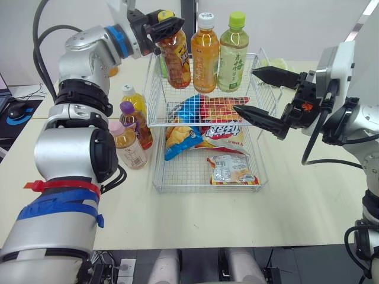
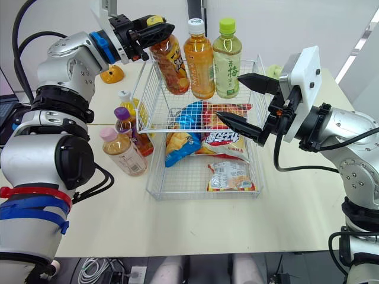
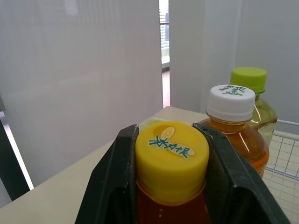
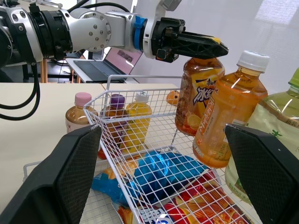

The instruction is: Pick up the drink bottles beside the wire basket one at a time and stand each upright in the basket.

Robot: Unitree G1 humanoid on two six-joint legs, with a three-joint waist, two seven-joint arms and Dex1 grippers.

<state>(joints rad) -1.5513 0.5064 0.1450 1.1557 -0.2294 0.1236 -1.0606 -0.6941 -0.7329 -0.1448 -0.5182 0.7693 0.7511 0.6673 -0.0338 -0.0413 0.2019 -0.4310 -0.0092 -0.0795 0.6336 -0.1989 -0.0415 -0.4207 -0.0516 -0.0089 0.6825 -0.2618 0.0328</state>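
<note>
A two-tier wire basket (image 1: pixel 155 177) stands mid-table. My left gripper (image 1: pixel 169 25) is shut on the yellow cap of an amber drink bottle (image 1: pixel 176 56), which tilts slightly at the upper tier's left end. I cannot tell whether its base rests on the wire. In the left wrist view both fingers (image 3: pixel 112 186) press against the cap (image 3: pixel 172 154). An orange bottle (image 1: pixel 205 56) and a green tea bottle (image 1: pixel 233 56) stand upright beside it. Left of the basket stand a pink-capped (image 1: pixel 127 145), a purple-capped (image 1: pixel 137 124) and a yellow juice bottle (image 1: pixel 135 100). My right gripper (image 1: pixel 244 89) hangs open at the basket's right side.
Snack bags (image 1: pixel 207 127) lie in the lower tier, with a small packet (image 1: pixel 231 168) near the front. An orange object (image 2: pixel 112 74) sits on the table's back left. A laptop (image 4: pixel 112 60) and a mouse (image 1: pixel 15 109) lie farther left.
</note>
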